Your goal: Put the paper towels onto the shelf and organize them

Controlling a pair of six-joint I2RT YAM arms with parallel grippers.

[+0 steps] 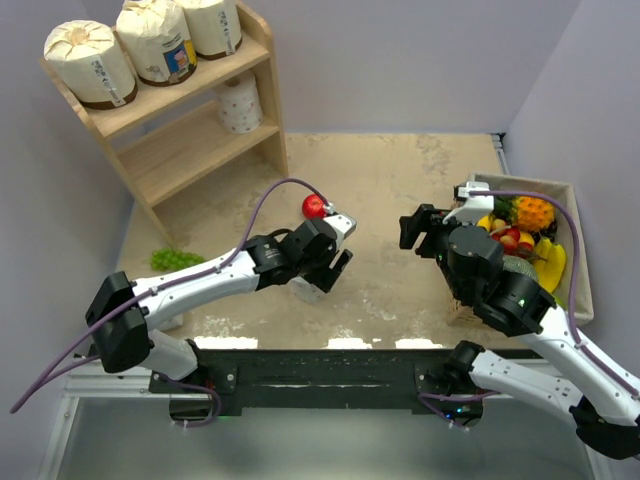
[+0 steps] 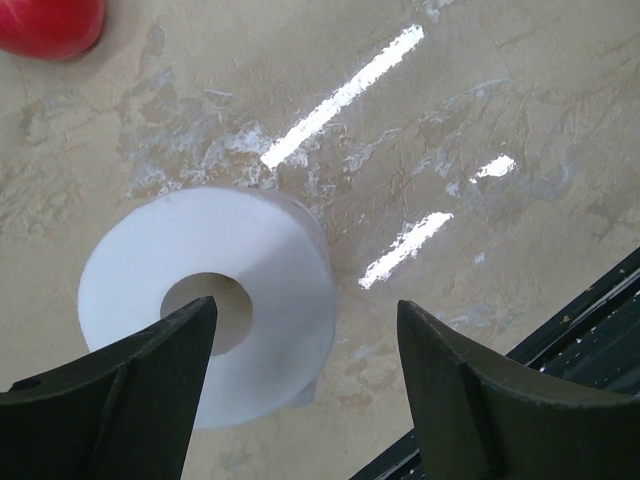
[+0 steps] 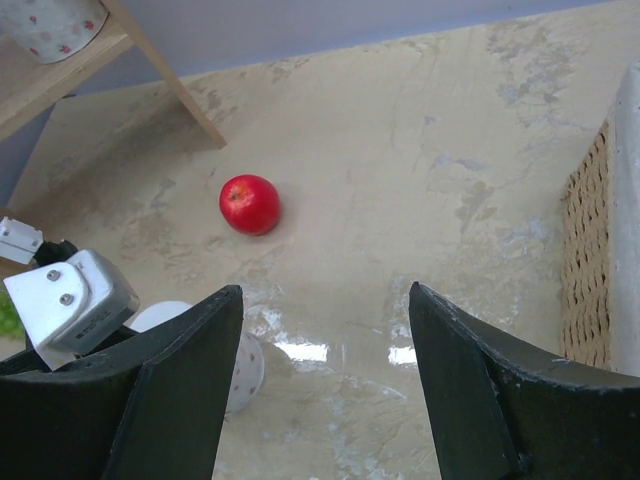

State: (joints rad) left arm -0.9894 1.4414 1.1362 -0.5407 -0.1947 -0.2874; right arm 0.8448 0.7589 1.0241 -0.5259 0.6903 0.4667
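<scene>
Low in the centre of the top view, a bare white cylindrical paper towel roll (image 2: 270, 250) stands on end on the beige mottled table (image 1: 400, 180). The left gripper (image 2: 305, 320) hangs over it, jaws well apart, gripping nothing. The right gripper (image 3: 325, 290) is also open and empty. At upper left, the light wooden stepped shelf (image 1: 190, 150) carries three cream-wrapped rolls (image 1: 155, 40) on top and one white roll (image 1: 240, 100) a tier below.
</scene>
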